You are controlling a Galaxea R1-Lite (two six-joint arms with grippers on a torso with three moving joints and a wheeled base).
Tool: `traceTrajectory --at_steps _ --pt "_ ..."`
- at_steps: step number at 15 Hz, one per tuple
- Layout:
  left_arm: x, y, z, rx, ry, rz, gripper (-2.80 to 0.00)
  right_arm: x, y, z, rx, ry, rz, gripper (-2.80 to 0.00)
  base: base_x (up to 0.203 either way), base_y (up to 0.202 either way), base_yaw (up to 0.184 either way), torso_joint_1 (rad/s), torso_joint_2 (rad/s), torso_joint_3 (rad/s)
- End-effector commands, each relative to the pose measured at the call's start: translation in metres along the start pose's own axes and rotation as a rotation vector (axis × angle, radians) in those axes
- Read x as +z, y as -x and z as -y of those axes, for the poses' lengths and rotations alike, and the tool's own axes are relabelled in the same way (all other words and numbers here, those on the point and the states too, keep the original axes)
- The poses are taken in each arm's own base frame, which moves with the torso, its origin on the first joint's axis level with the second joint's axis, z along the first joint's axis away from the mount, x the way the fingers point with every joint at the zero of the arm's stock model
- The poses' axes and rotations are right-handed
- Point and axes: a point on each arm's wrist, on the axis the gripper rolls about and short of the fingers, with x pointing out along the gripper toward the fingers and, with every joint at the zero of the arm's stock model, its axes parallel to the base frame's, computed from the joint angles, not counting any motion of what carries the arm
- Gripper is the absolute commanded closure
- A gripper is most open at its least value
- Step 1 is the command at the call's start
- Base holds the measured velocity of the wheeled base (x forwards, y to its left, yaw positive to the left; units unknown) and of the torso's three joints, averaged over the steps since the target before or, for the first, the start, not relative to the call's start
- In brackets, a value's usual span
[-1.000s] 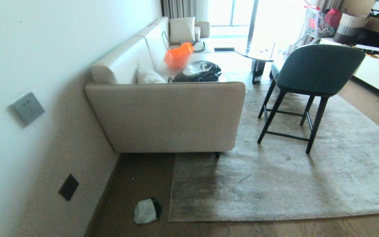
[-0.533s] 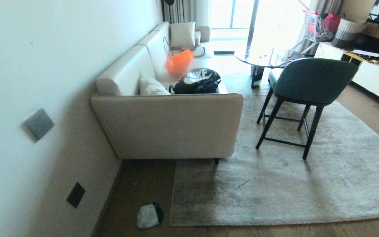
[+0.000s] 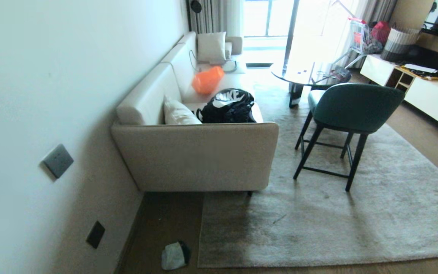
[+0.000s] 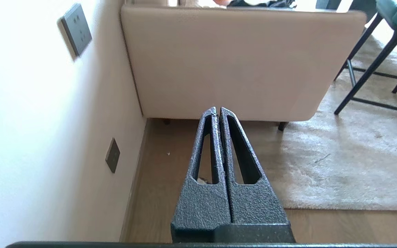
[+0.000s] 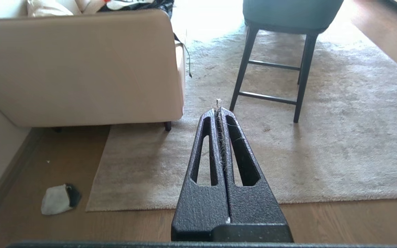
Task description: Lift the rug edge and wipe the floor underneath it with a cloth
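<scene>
The rug edge (image 3: 310,263) runs left-right across the near floor (image 3: 165,217), its square corner (image 3: 200,265) just right of the cloth (image 3: 173,256); the side border runs back from it to under the sofa (image 3: 196,156). Cloth lies crumpled on bare planks between wall and rug, close to the corner, not touching. Left pincer (image 4: 218,110) and right pincer (image 5: 218,109) both fully closed, empty, above the floor; sofa seat carries a black bag (image 3: 228,106) and orange bag (image 3: 207,80).

Ahead of the closed jaws of the left gripper (image 4: 218,111) lay a bare strip of floor (image 4: 171,162), hemmed by the wall (image 4: 29,113) on one side, the rug edge (image 4: 288,203) on the other and the sofa (image 4: 233,65) beyond. Past the right gripper (image 5: 218,111), also shut, open rug (image 5: 322,155) ran to the chair (image 5: 274,69); the cloth (image 5: 57,199) lay off beside the rug corner.
</scene>
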Motion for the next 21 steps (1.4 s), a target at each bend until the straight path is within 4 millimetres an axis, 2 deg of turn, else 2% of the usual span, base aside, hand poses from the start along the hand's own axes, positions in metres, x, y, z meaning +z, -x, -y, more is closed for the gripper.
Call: traceTrajectory --at_steps 1,10,21 --pt "-0.0001 0.0000 0.0000 0.000 0.001 -0.001 0.00 0.0001 -0.0001 0.0000 0.000 0.000 -0.001 0.00 0.000 0.000 0.000 0.182 -0.54 -0.362" --pt "0.0004 0.0000 0.0000 0.000 0.001 0.004 0.00 0.0001 -0.0001 0.0000 0.000 -0.002 -0.001 0.00 0.000 0.000 0.000 0.212 -0.56 -0.351" --pt "0.0004 0.0000 0.0000 0.000 0.001 0.004 0.00 0.0001 -0.0001 0.0001 -0.001 -0.014 -0.001 0.00 0.000 0.000 0.000 0.132 -0.32 -0.183"
